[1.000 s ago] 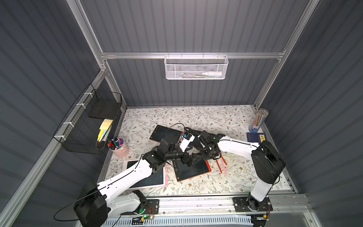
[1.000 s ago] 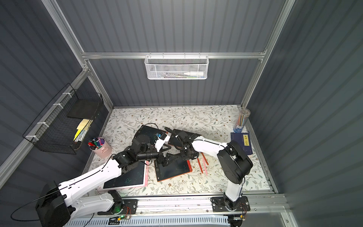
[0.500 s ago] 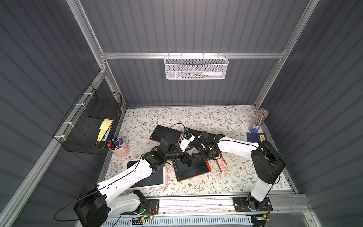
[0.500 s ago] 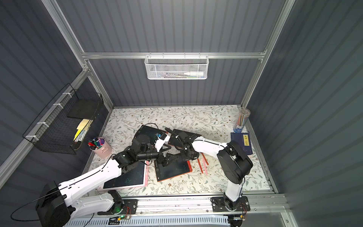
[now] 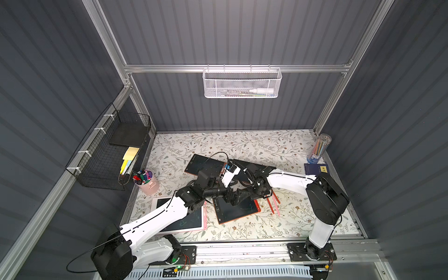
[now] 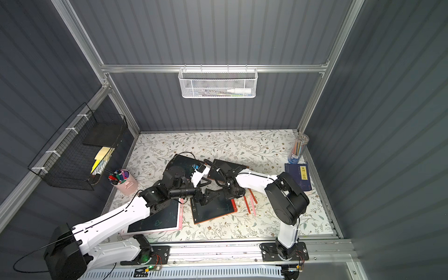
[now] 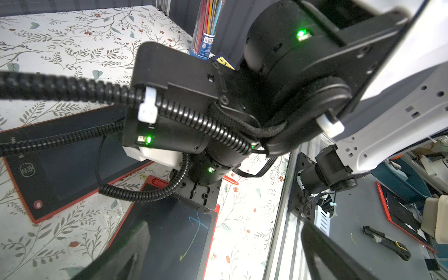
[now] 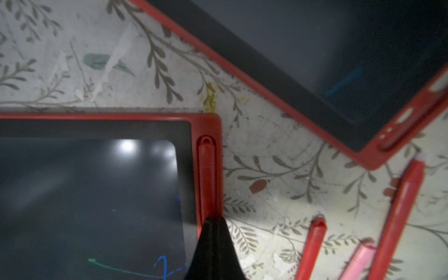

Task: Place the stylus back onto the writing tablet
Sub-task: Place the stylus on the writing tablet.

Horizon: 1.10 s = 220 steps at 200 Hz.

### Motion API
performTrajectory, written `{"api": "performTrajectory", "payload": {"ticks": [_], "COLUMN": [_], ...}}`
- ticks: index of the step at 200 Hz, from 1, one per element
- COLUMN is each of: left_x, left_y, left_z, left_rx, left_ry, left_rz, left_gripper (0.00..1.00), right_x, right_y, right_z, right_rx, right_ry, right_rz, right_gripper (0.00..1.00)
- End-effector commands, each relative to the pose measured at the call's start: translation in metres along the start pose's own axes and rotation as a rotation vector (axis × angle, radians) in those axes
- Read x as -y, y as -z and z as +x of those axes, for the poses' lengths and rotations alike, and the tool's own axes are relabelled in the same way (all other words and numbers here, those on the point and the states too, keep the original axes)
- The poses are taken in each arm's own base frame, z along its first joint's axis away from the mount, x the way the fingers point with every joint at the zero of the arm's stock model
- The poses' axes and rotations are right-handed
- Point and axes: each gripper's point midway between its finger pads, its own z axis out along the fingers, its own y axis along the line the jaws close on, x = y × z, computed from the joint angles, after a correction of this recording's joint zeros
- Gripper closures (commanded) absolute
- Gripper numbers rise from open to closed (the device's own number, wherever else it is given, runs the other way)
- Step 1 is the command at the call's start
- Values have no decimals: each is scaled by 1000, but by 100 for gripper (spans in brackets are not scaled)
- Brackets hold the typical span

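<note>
The red-framed writing tablet (image 5: 236, 209) (image 6: 213, 208) lies at the front middle of the floral table. In the right wrist view a red stylus (image 8: 206, 179) lies in the slot along the tablet's red rim (image 8: 97, 116). My right gripper (image 8: 213, 221) is shut with nothing between its fingers, and its tip rests on the stylus's near end. In both top views it (image 5: 254, 194) sits at the tablet's far right corner. My left gripper (image 5: 232, 196) (image 7: 218, 261) stands open above the tablet's (image 7: 169, 232) far edge, and holds nothing.
Loose red (image 5: 270, 206) and pink (image 5: 276, 204) styluses lie just right of the tablet. Two dark tablets (image 5: 203, 164) (image 5: 252, 167) lie behind, and a pink tablet (image 5: 191, 220) under the left arm. A pink marker cup (image 5: 146, 181) stands left; a pencil tube (image 5: 318, 148) and blue book (image 5: 316, 168) are at the right.
</note>
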Motion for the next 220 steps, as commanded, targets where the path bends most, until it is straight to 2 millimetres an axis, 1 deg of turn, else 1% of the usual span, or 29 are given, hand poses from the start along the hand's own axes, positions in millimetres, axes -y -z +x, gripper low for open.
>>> {"api": "performTrajectory", "payload": {"ticks": [1,61,89,115,128,142,159,186,205,220], "left_x": [5,5,5,8,9,15,16,5,-2,-6], "left_y": [0,0,2,6,8,9,9,5,5,9], "left_z": [3,4,1,-4,-8,-15,-20,-25,-29,-31], "left_rx": [-5,-5,1,20,34,53,65,72,87,113], "left_ry": [-24,-24,-25,-30,-27,-23,-22,16,68,145], "left_rz": [21,21,19,20,17,45,49,-6,-46,-74], "left_gripper": [1,1,1,1,1,1,1,1,1,1], "right_x": [6,9,5,-3,-2,1,5,14,17,19], "right_y": [-11,-15,-14,-5,1,9,20,34,38,39], "right_z": [13,17,16,8,3,-4,-10,-13,-11,-9], "right_rx": [-45,-54,-48,-2,25,59,99,141,151,155], "right_ry": [3,18,10,-27,-53,-84,-121,-156,-152,-135], "right_rz": [42,83,64,13,10,-5,-37,-77,-107,-113], "right_gripper": [100,100,100,100,98,98,94,91,87,85]}}
